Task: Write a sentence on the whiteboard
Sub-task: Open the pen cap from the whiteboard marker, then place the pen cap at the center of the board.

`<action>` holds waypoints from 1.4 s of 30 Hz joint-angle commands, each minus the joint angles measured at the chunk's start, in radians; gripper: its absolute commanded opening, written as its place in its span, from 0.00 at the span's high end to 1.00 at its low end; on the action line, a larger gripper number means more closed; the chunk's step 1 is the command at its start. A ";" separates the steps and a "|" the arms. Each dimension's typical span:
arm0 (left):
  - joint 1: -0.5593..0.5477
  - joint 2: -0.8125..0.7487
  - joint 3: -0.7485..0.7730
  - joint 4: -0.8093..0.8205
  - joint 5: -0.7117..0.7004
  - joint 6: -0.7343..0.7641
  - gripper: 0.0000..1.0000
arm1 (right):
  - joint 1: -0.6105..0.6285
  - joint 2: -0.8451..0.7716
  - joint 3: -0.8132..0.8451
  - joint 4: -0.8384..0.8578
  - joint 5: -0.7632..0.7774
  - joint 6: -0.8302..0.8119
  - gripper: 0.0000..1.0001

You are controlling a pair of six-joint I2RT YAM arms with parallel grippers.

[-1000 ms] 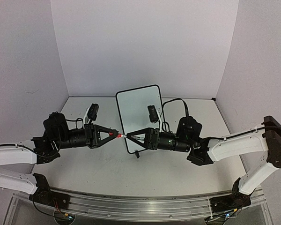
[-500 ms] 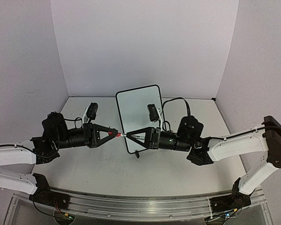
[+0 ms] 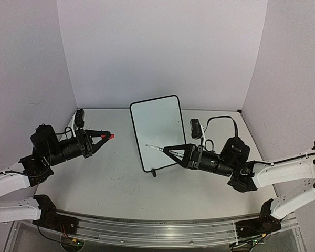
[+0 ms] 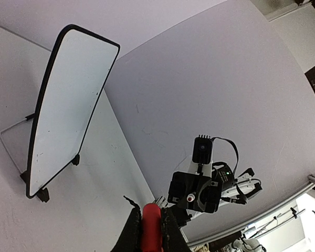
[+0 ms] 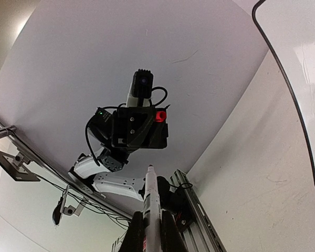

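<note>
The fingers of the left gripper point(image 3: 108, 136) are pressed narrowly onto a red cap point(image 4: 151, 223), which is pinched between them with its end showing past the tips. The fingers of the right gripper point(image 3: 166, 149) are clamped on a marker point(image 3: 154, 147), whose pale barrel is seen sticking out from between them.

Plain light walls point(image 3: 163, 52) are seen at the back and on both sides of a pale table point(image 3: 121, 184). The left arm point(image 3: 10, 181) and the right arm point(image 3: 283, 170) are stretched low over the table from its near edge. Their grippers are pointed toward each other and are held well apart.

The whiteboard point(image 3: 156, 123) is stood near the middle of the table, toward the back, leaned slightly backward on small black feet point(image 4: 42, 195). Its white face is turned to the front.

From above, the marker's tip is seen across the board's lower left part. In the wrist views it is held in front of the board, apart from it. The red cap is held well to the left of the board.
</note>
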 commanded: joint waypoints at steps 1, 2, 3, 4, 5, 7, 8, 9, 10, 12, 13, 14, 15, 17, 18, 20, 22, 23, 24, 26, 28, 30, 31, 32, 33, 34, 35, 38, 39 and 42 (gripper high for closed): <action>0.019 -0.030 0.007 -0.076 0.002 0.000 1.00 | -0.015 -0.044 -0.028 0.033 0.025 0.009 1.00; 0.019 -0.025 0.010 -0.098 0.002 0.003 1.00 | -0.019 -0.050 -0.031 0.030 0.024 0.007 1.00; 0.019 -0.019 0.013 -0.121 0.002 0.009 1.00 | -0.024 -0.057 -0.035 0.028 0.023 0.004 1.00; 0.020 -0.013 0.020 -0.163 -0.003 0.022 1.00 | -0.031 -0.067 -0.038 0.013 0.022 -0.002 1.00; 0.020 -0.006 0.037 -0.241 -0.013 0.040 1.00 | -0.035 -0.076 -0.035 -0.021 0.022 -0.014 1.00; 0.020 0.022 0.074 -0.414 -0.048 0.088 1.00 | -0.048 -0.101 -0.016 -0.143 0.026 -0.062 1.00; 0.019 0.042 0.090 -0.506 -0.075 0.112 1.00 | -0.050 -0.116 0.007 -0.210 0.035 -0.097 1.00; 0.020 0.065 0.103 -0.573 -0.099 0.132 1.00 | -0.053 -0.130 0.034 -0.305 0.047 -0.141 1.00; 0.020 0.087 0.114 -0.622 -0.117 0.152 1.00 | -0.056 -0.142 0.063 -0.401 0.059 -0.181 1.00; 0.019 0.131 0.128 -0.683 -0.134 0.190 0.99 | -0.064 -0.162 0.110 -0.543 0.079 -0.244 1.00; 0.020 0.154 0.132 -0.701 -0.135 0.212 0.98 | -0.073 -0.173 0.125 -0.588 0.084 -0.269 1.00; 0.019 0.174 0.134 -0.717 -0.139 0.226 0.97 | -0.081 -0.178 0.136 -0.622 0.085 -0.289 1.00; 0.019 0.196 0.137 -0.727 -0.142 0.240 0.96 | -0.091 -0.181 0.146 -0.652 0.081 -0.298 1.00; 0.019 0.253 0.146 -0.745 -0.145 0.263 0.95 | -0.109 -0.179 0.158 -0.686 0.071 -0.315 1.00; 0.019 0.277 0.151 -0.751 -0.145 0.271 0.95 | -0.114 -0.175 0.164 -0.700 0.067 -0.321 1.00; 0.019 0.326 0.157 -0.748 -0.145 0.281 0.93 | -0.120 -0.164 0.169 -0.713 0.064 -0.327 1.00; 0.019 0.360 0.157 -0.729 -0.141 0.285 0.92 | -0.121 -0.153 0.171 -0.717 0.062 -0.327 1.00; 0.019 0.369 0.154 -0.717 -0.139 0.283 0.91 | -0.121 -0.148 0.171 -0.718 0.061 -0.327 1.00; 0.019 0.375 0.152 -0.704 -0.139 0.282 0.90 | -0.121 -0.143 0.170 -0.719 0.060 -0.327 1.00; 0.019 0.385 0.147 -0.677 -0.139 0.279 0.89 | -0.121 -0.133 0.166 -0.719 0.062 -0.326 1.00; 0.019 0.395 0.143 -0.654 -0.147 0.277 0.88 | -0.121 -0.125 0.161 -0.719 0.063 -0.324 1.00; 0.019 0.409 0.147 -0.632 -0.164 0.282 0.88 | -0.121 -0.119 0.160 -0.719 0.064 -0.322 1.00; 0.019 0.422 0.151 -0.620 -0.170 0.285 0.88 | -0.121 -0.116 0.161 -0.720 0.065 -0.322 1.00; 0.019 0.437 0.159 -0.608 -0.175 0.289 0.88 | -0.121 -0.112 0.161 -0.720 0.065 -0.322 1.00; 0.020 0.456 0.170 -0.595 -0.179 0.298 0.88 | -0.121 -0.108 0.163 -0.720 0.064 -0.321 1.00; 0.020 0.478 0.181 -0.584 -0.184 0.308 0.88 | -0.121 -0.104 0.165 -0.719 0.063 -0.321 1.00; 0.020 0.504 0.193 -0.577 -0.190 0.320 0.88 | -0.121 -0.100 0.166 -0.719 0.062 -0.320 1.00; 0.030 0.578 0.240 -0.565 -0.228 0.364 0.88 | -0.121 -0.091 0.169 -0.717 0.055 -0.318 1.00; 0.038 0.599 0.253 -0.557 -0.228 0.375 0.88 | -0.121 -0.090 0.168 -0.717 0.054 -0.318 1.00; 0.049 0.663 0.289 -0.533 -0.191 0.405 0.86 | -0.121 -0.091 0.165 -0.717 0.052 -0.317 1.00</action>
